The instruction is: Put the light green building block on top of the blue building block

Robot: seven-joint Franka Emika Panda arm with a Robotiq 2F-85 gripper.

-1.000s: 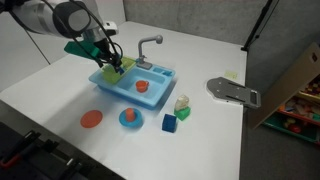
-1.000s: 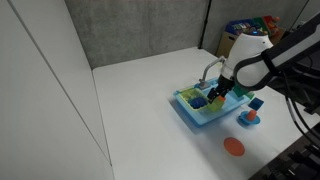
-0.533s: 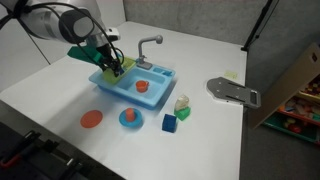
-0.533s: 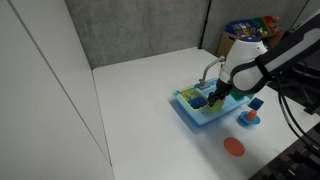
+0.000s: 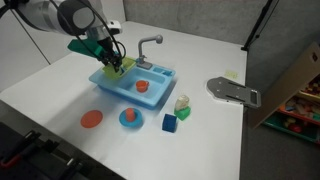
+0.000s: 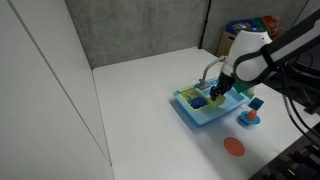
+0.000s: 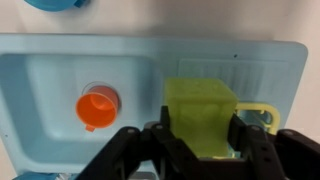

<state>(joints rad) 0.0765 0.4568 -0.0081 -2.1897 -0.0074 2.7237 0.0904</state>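
- Here, the light green building block (image 7: 203,112) is seen gripped between the dark fingers (image 7: 160,132) of the tool (image 7: 203,127), which is closed narrowly against its two sides.
- The block is held over the ribbed draining side of the light blue toy sink (image 7: 60,60); whether it touches the sink cannot be told.
- An orange cup (image 7: 97,106) is seen in the sink's basin, beside the block.
- In both exterior views the tool (image 5: 116,66) (image 6: 217,92) is placed above the sink (image 5: 150,95) (image 6: 192,115), near the grey toy faucet (image 5: 148,44).
- The blue building block (image 5: 169,123) is found on the white table (image 5: 60,95), well apart from the tool, just beside a darker green block (image 5: 183,113).
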